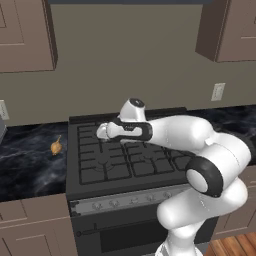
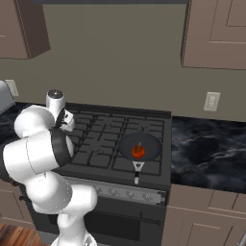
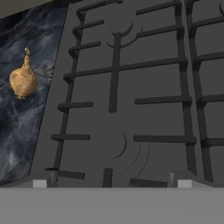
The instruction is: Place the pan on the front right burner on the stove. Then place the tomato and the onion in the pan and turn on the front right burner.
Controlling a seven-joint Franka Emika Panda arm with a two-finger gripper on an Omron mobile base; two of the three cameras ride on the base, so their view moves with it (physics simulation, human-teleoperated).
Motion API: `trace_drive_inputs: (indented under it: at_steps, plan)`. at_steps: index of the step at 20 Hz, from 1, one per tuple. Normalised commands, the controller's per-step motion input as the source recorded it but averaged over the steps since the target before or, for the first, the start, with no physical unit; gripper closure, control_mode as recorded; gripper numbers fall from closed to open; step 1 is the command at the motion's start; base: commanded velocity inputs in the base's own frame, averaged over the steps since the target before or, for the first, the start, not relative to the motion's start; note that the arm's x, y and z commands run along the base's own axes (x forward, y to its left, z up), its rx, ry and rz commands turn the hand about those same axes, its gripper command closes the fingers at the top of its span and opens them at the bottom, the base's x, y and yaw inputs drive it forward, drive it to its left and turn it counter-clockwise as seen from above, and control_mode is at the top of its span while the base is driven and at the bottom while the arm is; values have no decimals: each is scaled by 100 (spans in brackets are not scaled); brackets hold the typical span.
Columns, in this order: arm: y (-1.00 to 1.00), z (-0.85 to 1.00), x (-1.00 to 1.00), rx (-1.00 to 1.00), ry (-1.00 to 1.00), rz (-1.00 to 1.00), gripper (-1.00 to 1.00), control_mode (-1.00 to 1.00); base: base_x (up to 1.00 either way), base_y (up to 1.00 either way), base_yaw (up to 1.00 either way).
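Pan (image 2: 140, 146) sits on the front right burner (image 2: 144, 166) of the stove (image 2: 108, 129), short handle pointing toward the knob strip; first step looks done.

Tomato (image 2: 138, 152) lies inside the pan, near its middle; that placement also looks done.

Onion (image 1: 56, 146) lies on the dark marble table (image 1: 25, 160) to the left of the stove, well apart from the pan; from the hand camera it sits just beyond the stove's left edge, tip pointing away from the camera; not yet picked up.

Gripper (image 3: 111, 183) hovers over the left half of the grates, looking down on bare grate; jaws stand spread wide, tips far apart at the bottom of the hand view, nothing between them, nothing held.

Arm reaches across the stove from the right toward the left side in the left base view; hand sits above the left burners, short of the onion; judged: the step in hand is the approach to the onion.

Knobs (image 2: 129, 193) along the silver strip; cannot tell any setting from these pictures; no flame seen under the pan, so the burner is judged off.

Left to do, as far as shown: reach the onion, close on it, carry it across the stove to the pan beside the tomato, release; then turn the front right burner's knob; roughly half the task stands complete.
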Motion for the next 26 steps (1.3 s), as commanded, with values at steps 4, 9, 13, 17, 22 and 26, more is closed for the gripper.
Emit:
trace_drive_inputs:
  at_steps: [4,9,13,17,22,26]
  plan:
    - [8,1,14,0,0,0,-100,-100,0,0,0]
    - [29,1,10,0,0,0,-100,-100,0,0,0]
    - [40,1,1,0,0,0,-100,-100,0,0,0]
    - [38,1,0,0,0,0,-100,-100,0,0,0]
    - [31,1,7,0,0,0,-100,-100,0,0,0]
    - [13,2,22,0,0,0,-100,-100,0,0,0]
